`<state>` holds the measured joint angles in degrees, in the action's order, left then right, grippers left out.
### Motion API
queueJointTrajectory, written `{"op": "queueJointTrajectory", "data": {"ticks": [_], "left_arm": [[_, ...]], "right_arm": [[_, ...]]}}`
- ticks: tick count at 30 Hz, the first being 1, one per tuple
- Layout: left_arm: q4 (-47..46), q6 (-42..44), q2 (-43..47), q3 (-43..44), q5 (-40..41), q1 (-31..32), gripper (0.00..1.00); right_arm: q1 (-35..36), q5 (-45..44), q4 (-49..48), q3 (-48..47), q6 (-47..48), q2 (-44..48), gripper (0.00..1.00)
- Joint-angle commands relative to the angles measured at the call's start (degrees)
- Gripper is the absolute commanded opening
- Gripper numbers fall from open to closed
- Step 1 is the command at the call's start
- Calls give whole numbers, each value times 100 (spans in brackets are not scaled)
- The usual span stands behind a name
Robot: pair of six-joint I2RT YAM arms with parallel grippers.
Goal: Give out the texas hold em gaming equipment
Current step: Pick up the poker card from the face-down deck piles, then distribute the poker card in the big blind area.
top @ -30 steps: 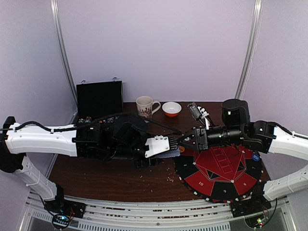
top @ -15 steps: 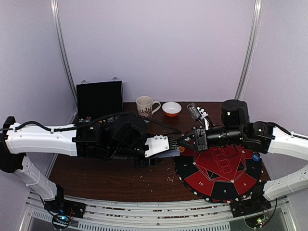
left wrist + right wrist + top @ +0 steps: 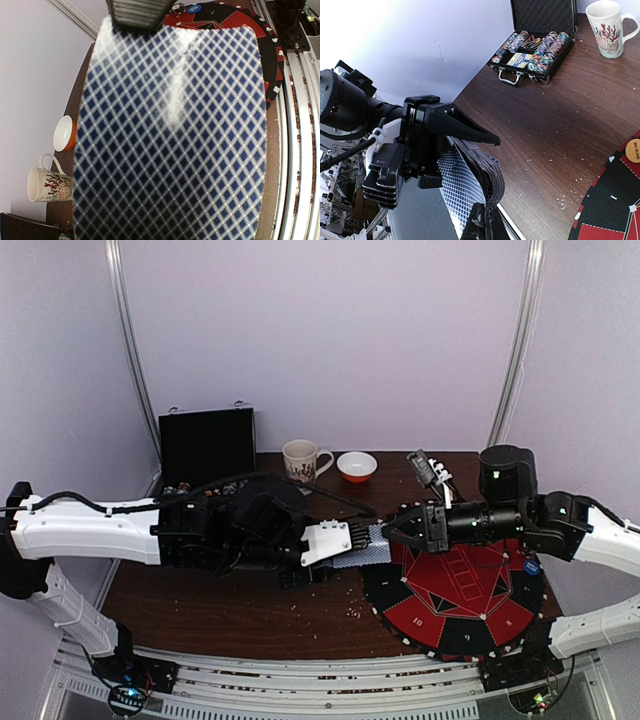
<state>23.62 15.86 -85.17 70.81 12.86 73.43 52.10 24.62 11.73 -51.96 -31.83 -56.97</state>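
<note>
The left gripper [image 3: 347,540] is clamped partway around the deck [image 3: 482,172], held above the table [image 3: 240,610] just left of the mat [image 3: 460,600]. The right gripper [image 3: 388,533] is pinched tight on the far edge of one card [image 3: 170,140], check-patterned back up, which spans the gap between both grippers. More chips [image 3: 540,47] sit in the open case [image 3: 205,445], well apart, near the mug [image 3: 302,460] and bowl [image 3: 357,466]
</note>
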Motion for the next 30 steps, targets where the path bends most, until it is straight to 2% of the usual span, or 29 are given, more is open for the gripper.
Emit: {"op": "queueJointTrajectory", "data": {"ticks": [1,12,15,19,21,30], "left_arm": [[-310,-108,179,-62,8,-48,51],[-306,-205,190,-54,107,-65,51],[-310,-217,200,-43,102,-66,51],[-313,-294,187,-10,102,-65,51],[-310,-348,185,-3,102,-66,51],[-383,-780,269,-149,183,-66,51]], "right_arm": [[-154,-238,353,-300,206,223,0],[-936,-312,495,-505,-54,817,0],[-1246,-960,843,-743,-136,957,0],[-1693,-2404,1627,-994,-522,958,0],[-1845,-2820,1803,-905,-710,966,0],[-2395,-3034,1893,-657,-1180,1021,0]]}}
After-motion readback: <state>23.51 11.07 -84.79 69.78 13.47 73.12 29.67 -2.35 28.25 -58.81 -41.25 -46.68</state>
